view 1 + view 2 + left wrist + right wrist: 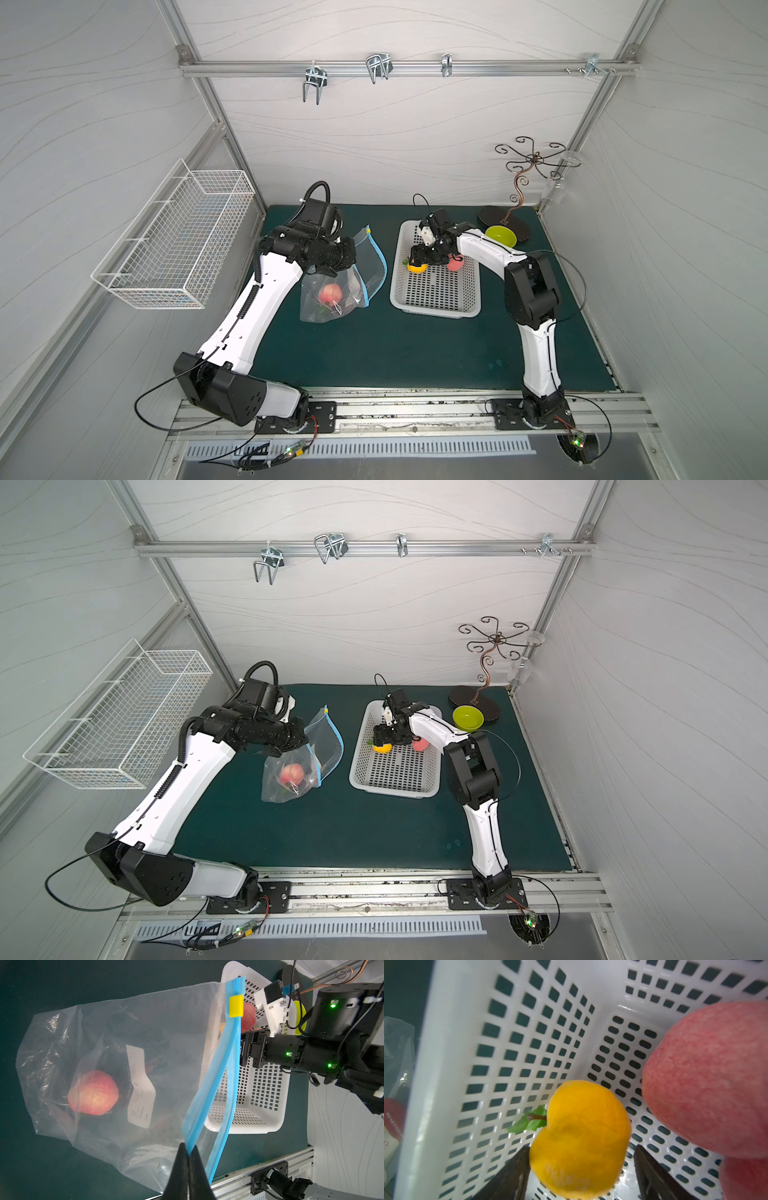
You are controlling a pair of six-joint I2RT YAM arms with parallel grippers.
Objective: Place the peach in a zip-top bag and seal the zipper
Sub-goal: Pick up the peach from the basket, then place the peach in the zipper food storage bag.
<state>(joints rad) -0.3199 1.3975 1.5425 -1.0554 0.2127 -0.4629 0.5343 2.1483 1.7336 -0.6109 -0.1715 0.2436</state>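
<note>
The left tool (188, 1154) is pressed together at its tips, pinching one strip of the light-blue zipper (209, 1084). From that pinch the strip rises away to a small yellow piece (236, 1006) near its far end. A second blue strip runs apart from the first, so the mouth stands open. Behind the strips is the clear, crinkly zip-top bag (116, 1022), which rests on the dark green worktop (395, 353). The peach (93, 1093), pink and yellow, sits inside it near the closed bottom, beside a white label (139, 1086).

The right tool (581, 1147) is down inside the white perforated basket (446, 1064). Its dark jaws are spread wide with a yellow fruit (583, 1122) between them – whether they press on it cannot be told. The fruit has a short stem and a green leaf. A larger reddish fruit (706, 1084) lies just beside it in the basket.

In both top views the bag lies near the basket, on its left. A green bowl (500, 236) and a curly metal stand (519, 187) sit to the right of the basket – a white wire basket (178, 245) hangs on the left wall.
</note>
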